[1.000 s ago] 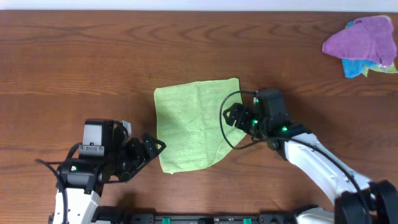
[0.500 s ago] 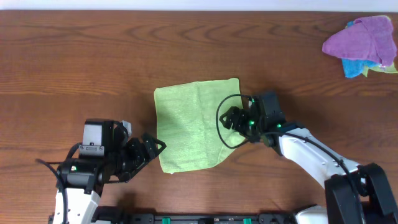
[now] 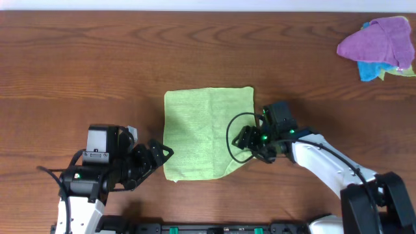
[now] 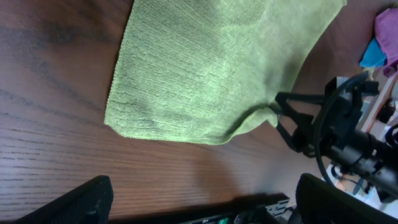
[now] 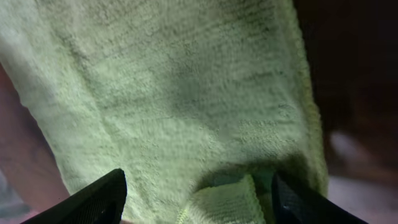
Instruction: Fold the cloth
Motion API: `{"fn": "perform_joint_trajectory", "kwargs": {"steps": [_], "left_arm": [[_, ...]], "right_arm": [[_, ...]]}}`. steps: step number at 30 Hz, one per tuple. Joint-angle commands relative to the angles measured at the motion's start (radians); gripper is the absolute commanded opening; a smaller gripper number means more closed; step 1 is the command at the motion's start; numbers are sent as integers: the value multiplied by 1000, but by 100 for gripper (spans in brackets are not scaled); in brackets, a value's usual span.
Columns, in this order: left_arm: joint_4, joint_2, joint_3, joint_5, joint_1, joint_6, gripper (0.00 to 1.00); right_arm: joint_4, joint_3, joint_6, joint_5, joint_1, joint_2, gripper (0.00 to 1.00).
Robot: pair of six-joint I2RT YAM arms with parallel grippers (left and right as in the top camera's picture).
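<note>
Green cloth (image 3: 201, 133), near the tabletop's front edge, is partly hidden at one corner by the right gripper (image 3: 244, 143), whose fingers are spread astride it. The left gripper (image 3: 156, 159) is held wide apart.

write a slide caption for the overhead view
Overhead: right gripper open over the lime-green cloth's near-right corner; left gripper open beside its left edge; purple and blue cloths far right

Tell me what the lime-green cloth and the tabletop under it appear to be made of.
The cloth: probably microfibre or a similar soft knit, matte. The wrist views show a fine, ribbed pile and a neat hemmed edge, and it sags limply.
The tabletop: dark brown wood or wood-look laminate, smooth with a low sheen. Wavy grain lines run across it, but the look cannot settle which.
</note>
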Motion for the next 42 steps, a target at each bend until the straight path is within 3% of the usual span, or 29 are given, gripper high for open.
{"fn": "perform_joint_trajectory", "kwargs": {"steps": [1, 8, 16, 23, 42], "left_arm": [[0, 0, -3, 1, 3, -11, 95], [2, 0, -3, 0, 3, -11, 95], [7, 0, -3, 1, 3, -11, 95], [8, 0, -3, 1, 3, -11, 95], [30, 0, -3, 1, 3, -19, 95]], "right_arm": [[-43, 21, -48, 19, -6, -70, 75], [-181, 31, -83, 62, -12, -193, 75], [-284, 31, -113, 66, -12, -212, 75], [-84, 31, -100, 47, -11, -213, 73], [60, 31, -40, 31, 62, -14, 68]]}}
